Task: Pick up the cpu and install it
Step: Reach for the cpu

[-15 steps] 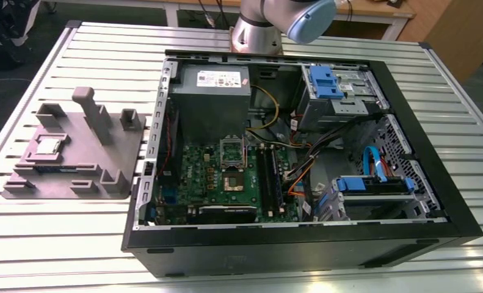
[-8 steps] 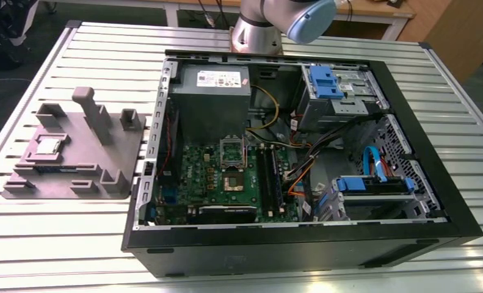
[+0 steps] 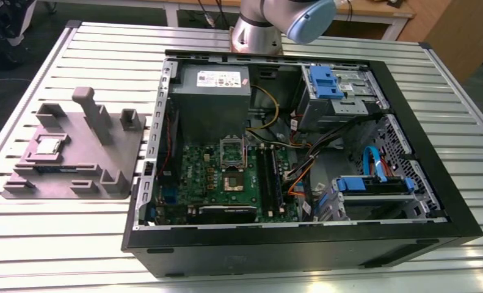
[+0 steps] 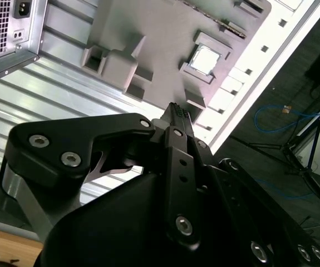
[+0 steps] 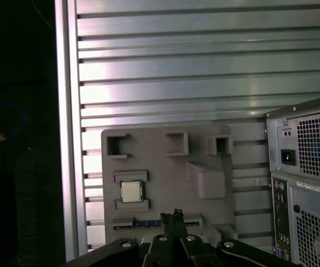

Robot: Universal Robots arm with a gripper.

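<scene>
The cpu is a small silvery square chip lying flat in a recess of the grey fixture tray, at the exterior view's left. Both wrist views look down on it from well above: the cpu sits in the tray. My gripper hangs high over the tray's edge, a short way to one side of the chip and apart from it. Its black fingers are shut together with nothing between them.
An open computer case lies on the slatted metal table, with the motherboard's open socket inside. A grey power supply sits at the back of the case. The case's rear panel stands beside the tray.
</scene>
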